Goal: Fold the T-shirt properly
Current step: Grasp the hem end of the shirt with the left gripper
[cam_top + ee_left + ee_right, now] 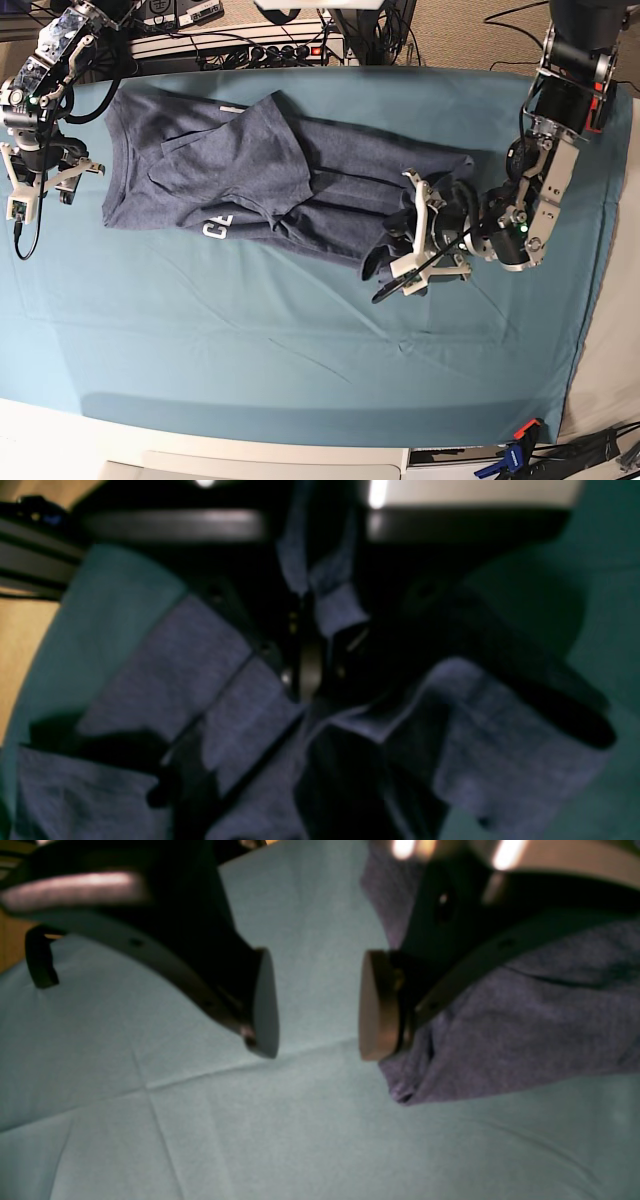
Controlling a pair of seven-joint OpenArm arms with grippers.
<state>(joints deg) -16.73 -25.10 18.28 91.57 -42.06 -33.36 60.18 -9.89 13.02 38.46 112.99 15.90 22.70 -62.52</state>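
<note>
The navy T-shirt [250,170] lies crumpled across the far half of the teal table cloth [300,350], one flap folded over and white lettering [215,228] showing at its near edge. My left gripper [415,240] is at the shirt's right end, raised well above the cloth. In the left wrist view this gripper [312,680] is shut on a bunched strip of the T-shirt [165,665]. My right gripper [45,185] hovers beside the shirt's left edge. In the right wrist view that gripper [317,1005] is open with nothing between its pads, and the T-shirt [525,1030] lies just beside one pad.
Cables and a power strip [250,45] run along the table's far edge. A blue clamp [515,455] sits at the near right corner. The near half of the table cloth shows only creases.
</note>
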